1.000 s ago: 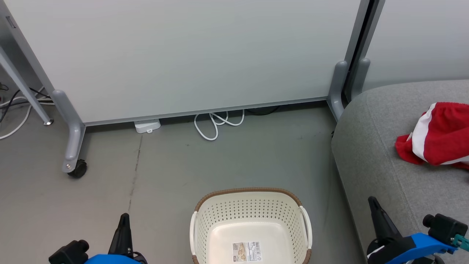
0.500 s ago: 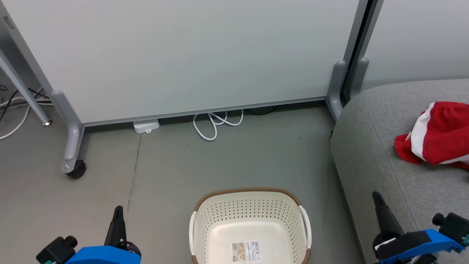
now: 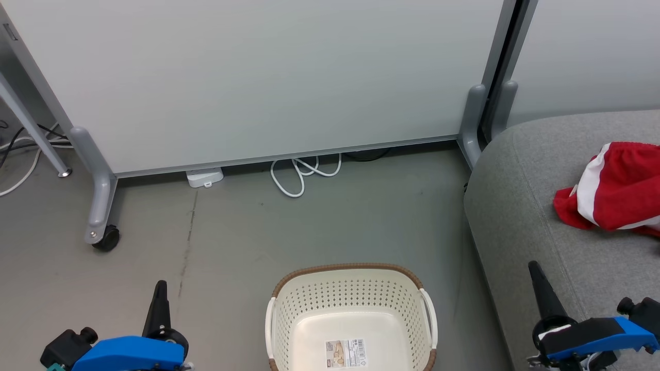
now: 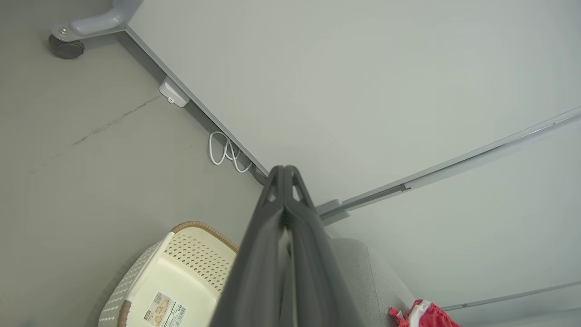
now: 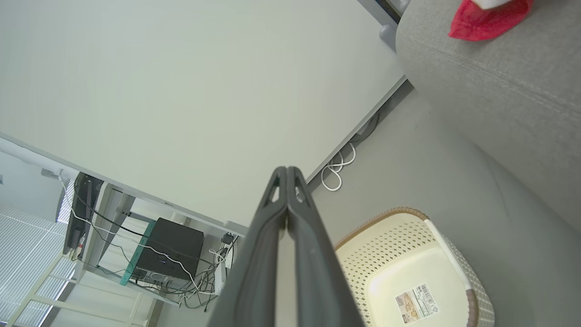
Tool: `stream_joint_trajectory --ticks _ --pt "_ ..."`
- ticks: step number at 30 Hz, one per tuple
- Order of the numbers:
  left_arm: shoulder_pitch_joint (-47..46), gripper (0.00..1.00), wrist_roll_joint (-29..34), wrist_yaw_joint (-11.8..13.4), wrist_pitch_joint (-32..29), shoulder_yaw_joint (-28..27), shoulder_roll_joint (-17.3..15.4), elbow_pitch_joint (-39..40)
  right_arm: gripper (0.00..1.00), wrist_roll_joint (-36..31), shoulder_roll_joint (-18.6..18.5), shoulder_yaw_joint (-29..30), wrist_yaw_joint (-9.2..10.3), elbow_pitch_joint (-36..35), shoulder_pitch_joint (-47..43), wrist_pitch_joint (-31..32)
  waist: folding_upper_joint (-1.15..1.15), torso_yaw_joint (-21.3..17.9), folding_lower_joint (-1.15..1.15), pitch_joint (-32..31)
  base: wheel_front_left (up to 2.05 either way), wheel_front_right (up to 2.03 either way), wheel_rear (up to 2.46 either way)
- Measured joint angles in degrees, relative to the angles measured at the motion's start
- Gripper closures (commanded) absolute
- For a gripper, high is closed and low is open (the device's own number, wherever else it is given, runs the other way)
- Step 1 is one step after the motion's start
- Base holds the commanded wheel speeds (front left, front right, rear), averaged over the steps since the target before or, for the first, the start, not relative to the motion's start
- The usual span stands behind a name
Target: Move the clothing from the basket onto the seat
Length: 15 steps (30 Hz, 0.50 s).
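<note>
The red and white clothing (image 3: 616, 190) lies bunched on the grey seat (image 3: 521, 206) at the right; the left wrist view catches the clothing (image 4: 424, 314) low down, and the right wrist view has the clothing (image 5: 488, 20) at its top. On the floor in front of me stands the cream basket (image 3: 351, 314), holding nothing but a label on its bottom. My left gripper (image 3: 161, 285) is shut, low at the left of the basket. Over the seat's front edge, my right gripper (image 3: 532, 266) is shut with nothing in it. Both wrist views show the fingers pressed together.
A pale partition panel (image 3: 258, 77) on grey castor legs (image 3: 100, 206) closes off the back. A white cable loop (image 3: 299, 178) and a small white box (image 3: 205, 178) lie at its foot. Beyond the panel, the right wrist view shows a desk with cables (image 5: 150, 259).
Both grippers have risen higher in the head view and drifted outward, the left to the left and the right to the right. The basket and clothing have stayed put.
</note>
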<state>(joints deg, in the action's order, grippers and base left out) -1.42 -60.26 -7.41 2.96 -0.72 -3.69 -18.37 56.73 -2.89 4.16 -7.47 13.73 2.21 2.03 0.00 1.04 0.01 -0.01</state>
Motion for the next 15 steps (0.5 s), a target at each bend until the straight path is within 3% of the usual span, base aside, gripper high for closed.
stream_joint_trajectory --ticks 15 --pt "-1.2 1.0 -8.3 0.0 -2.5 -1.4 0.2 1.1 1.0 9.2 0.0 0.6 0.0 0.1 1.0 1.2 0.0 -0.2 0.0 0.0 0.0 0.0 0.0"
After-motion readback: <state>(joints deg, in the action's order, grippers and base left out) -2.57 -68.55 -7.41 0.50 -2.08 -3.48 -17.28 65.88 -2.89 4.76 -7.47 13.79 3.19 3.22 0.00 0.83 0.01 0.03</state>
